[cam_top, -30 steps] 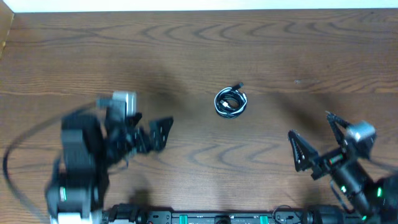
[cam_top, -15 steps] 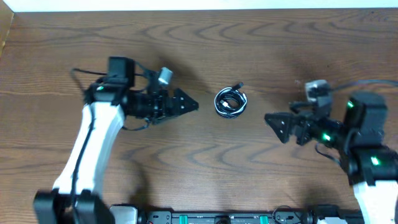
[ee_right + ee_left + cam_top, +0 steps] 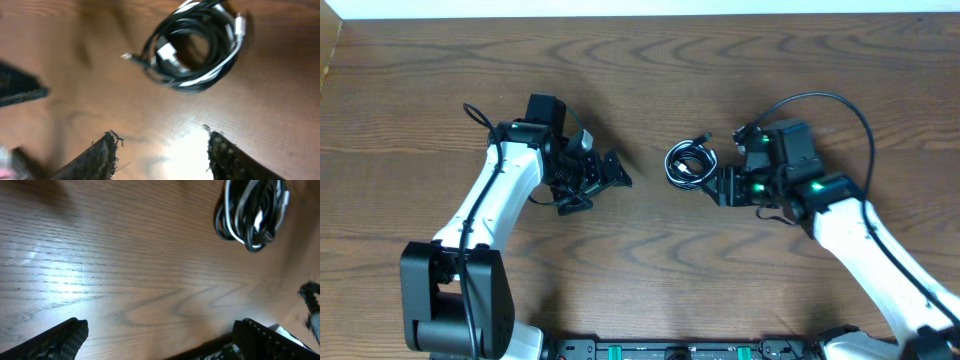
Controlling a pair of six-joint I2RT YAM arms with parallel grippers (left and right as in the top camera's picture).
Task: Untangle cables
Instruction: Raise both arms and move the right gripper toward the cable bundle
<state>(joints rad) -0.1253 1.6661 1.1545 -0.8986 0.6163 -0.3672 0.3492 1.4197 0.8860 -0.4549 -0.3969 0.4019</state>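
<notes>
Fingers (image 3: 60,337) on the left gripper (image 3: 603,178) gape wide, those on the right gripper (image 3: 160,145) half-apart, both empty, flanking the coiled black-and-white cable bundle (image 3: 691,164), likely to tug from opposite sides.

The left gripper (image 3: 603,180) hangs to the left of the coiled cables (image 3: 691,163), jaws spread wide and empty, pointing toward them. The right gripper (image 3: 722,186) sits just right of the cables, jaws apart, gripping nothing.
</notes>
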